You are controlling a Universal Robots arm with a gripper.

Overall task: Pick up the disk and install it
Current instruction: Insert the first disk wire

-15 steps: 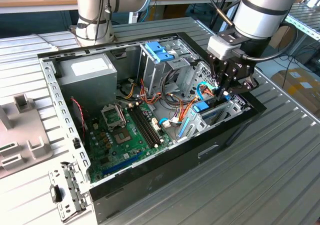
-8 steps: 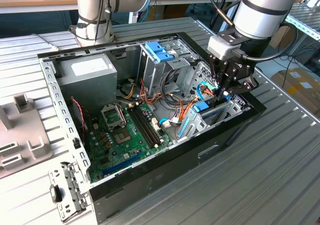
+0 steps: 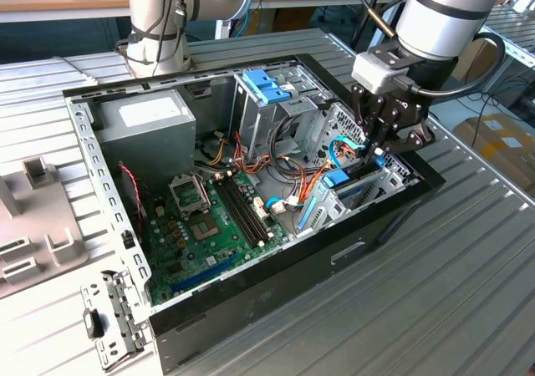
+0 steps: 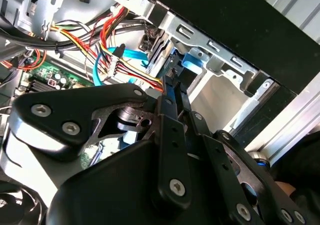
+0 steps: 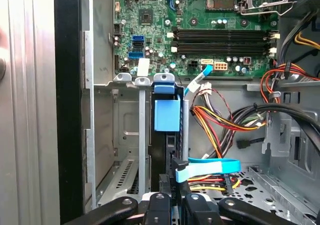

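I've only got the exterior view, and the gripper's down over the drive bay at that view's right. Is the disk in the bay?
Observer: Yes. In the first wrist view the disk stands on edge in a slot of the bay, with its blue tab toward the motherboard.
Operator: Anything close to the gripper?
Observer: A flat blue cable crosses right beside the gripper, at the disk's other end.
Operator: Any wires in that slot?
Observer: No. The red and yellow wires run outside the bay's wall, on the cable's side.
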